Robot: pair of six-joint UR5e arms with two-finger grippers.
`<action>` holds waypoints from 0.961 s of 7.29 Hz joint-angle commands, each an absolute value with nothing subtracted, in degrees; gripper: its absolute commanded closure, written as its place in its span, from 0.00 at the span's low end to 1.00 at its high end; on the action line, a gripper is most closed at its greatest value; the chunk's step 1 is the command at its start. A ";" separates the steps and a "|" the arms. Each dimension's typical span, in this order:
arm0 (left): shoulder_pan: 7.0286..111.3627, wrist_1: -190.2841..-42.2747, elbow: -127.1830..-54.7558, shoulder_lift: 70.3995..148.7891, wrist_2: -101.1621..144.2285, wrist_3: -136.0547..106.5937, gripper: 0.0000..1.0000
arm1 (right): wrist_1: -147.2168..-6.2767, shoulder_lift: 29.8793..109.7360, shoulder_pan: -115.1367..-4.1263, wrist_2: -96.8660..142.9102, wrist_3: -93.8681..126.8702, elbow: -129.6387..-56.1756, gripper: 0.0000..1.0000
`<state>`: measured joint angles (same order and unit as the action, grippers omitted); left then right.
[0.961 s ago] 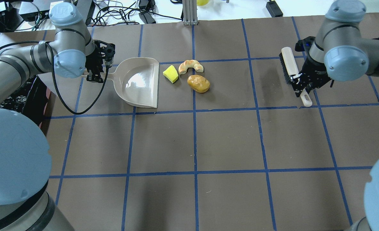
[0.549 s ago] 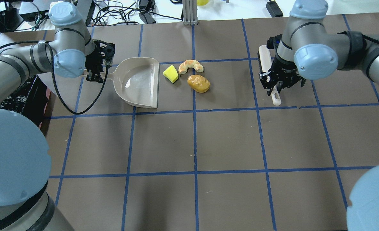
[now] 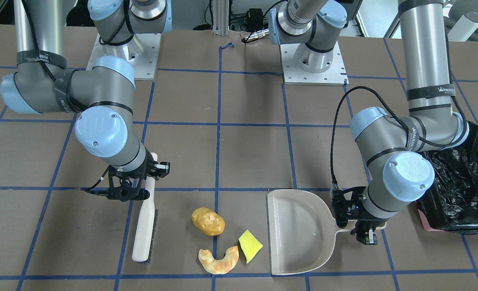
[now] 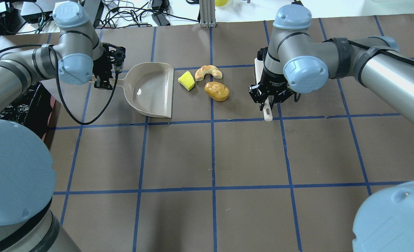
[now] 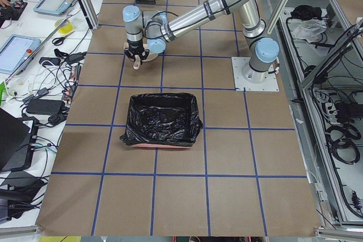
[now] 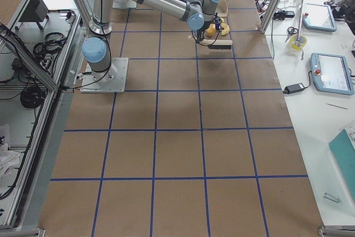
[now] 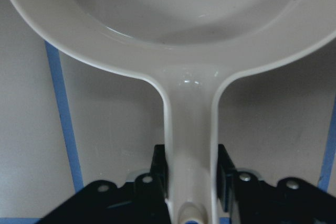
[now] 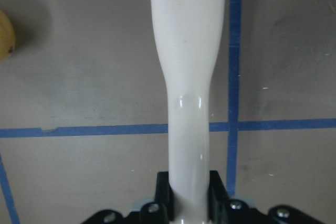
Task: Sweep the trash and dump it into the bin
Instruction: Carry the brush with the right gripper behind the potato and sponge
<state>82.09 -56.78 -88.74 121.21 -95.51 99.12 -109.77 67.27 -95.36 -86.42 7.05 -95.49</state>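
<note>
Beside the trash [image 4: 216, 91], brush [image 3: 144, 226] gripped, dustpan [image 4: 151, 89] gripped

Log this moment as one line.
left gripper: shut on dustpan | right gripper: shut on brush | potato lump, croissant piece, yellow wedge: lying between them, unswept

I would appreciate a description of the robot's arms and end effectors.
The left arm and right arm are silver-grey tubes with pale blue joint caps; the left's show a UR logo. Black bands wrap each, and a black cable loops along the left one. The left end effector and right end effector are black, two-fingered.
</note>
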 commanded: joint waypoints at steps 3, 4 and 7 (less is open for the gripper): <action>82.18 -56.78 -88.77 121.29 -95.54 99.05 1.00 | -109.51 63.82 -99.57 -85.69 11.51 -90.98 1.00; 82.18 -56.78 -88.86 121.29 -95.54 98.88 1.00 | -109.69 63.03 -100.54 -85.61 13.17 -90.79 1.00; 82.27 -56.78 -88.95 121.38 -95.54 98.79 1.00 | -110.48 61.35 -101.60 -84.20 13.88 -89.40 1.00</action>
<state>82.25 -56.78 -88.96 121.36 -95.54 98.81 -110.29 62.13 -101.13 -84.59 13.43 -90.27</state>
